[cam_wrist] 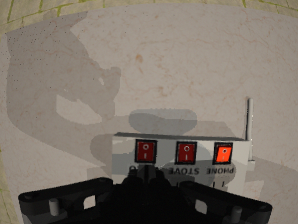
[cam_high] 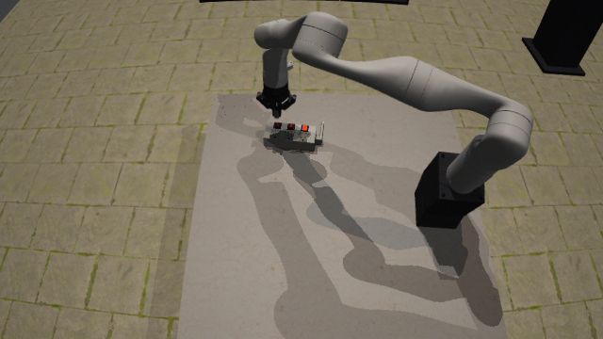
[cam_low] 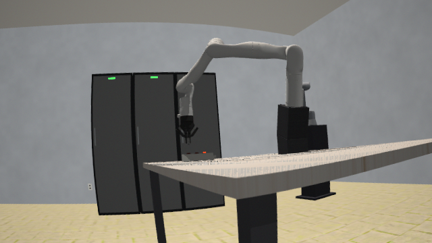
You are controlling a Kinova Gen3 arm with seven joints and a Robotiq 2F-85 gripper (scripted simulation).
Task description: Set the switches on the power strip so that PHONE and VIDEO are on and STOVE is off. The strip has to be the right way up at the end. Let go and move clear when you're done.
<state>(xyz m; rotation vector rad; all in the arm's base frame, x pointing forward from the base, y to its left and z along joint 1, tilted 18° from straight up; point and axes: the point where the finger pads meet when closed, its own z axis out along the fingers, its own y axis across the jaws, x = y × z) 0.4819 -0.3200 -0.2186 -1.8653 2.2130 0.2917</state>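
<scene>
The power strip [cam_high: 291,136] [cam_low: 199,156] [cam_wrist: 240,176] lies just below the open gripper [cam_high: 276,114] [cam_low: 188,142] [cam_wrist: 146,175]

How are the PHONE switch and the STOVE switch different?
The PHONE switch glows bright orange-red; the STOVE switch is dark red. PHONE sits at the row's end, while STOVE is in the middle. Both have black frames and sit on the same strip.
</scene>
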